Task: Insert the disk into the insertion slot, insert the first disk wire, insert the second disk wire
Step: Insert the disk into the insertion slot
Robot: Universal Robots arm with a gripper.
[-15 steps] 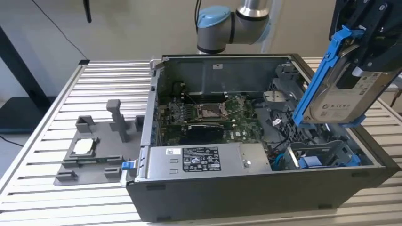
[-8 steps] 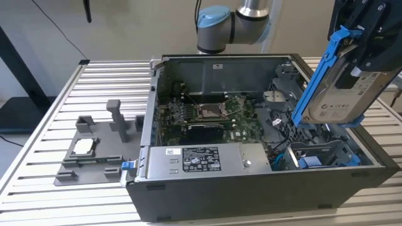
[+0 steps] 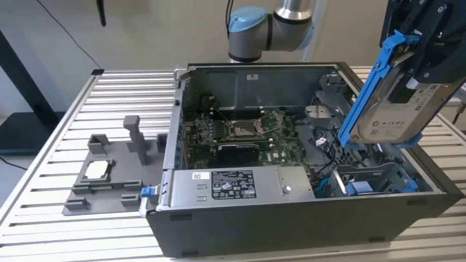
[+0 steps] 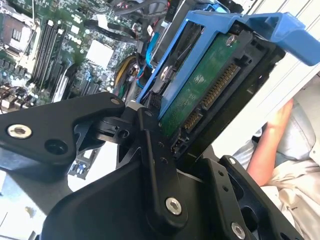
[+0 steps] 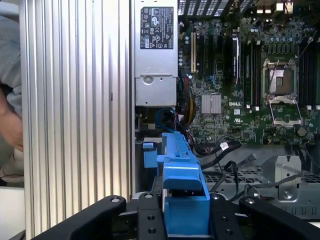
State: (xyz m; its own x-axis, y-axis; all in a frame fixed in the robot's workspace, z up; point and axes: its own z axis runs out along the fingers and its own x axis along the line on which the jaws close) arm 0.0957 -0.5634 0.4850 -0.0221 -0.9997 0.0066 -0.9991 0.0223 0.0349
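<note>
Slatted aluminium surface (image 3: 43, 180) carried the open dark-grey computer case (image 3: 291, 229); upper right, black end effector (image 3: 422, 65) clamped the blue-framed silver-grey disk (image 3: 386, 117).

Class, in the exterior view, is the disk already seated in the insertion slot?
No, the disk hangs above the insertion slot, clear of it.

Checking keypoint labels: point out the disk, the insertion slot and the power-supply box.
the disk (image 3: 393, 123): exterior view, white label on its face.
the insertion slot (image 3: 370, 177): exterior view, grey cage wall.
the power-supply box (image 3: 291, 185): exterior view, bare silver top.
</note>
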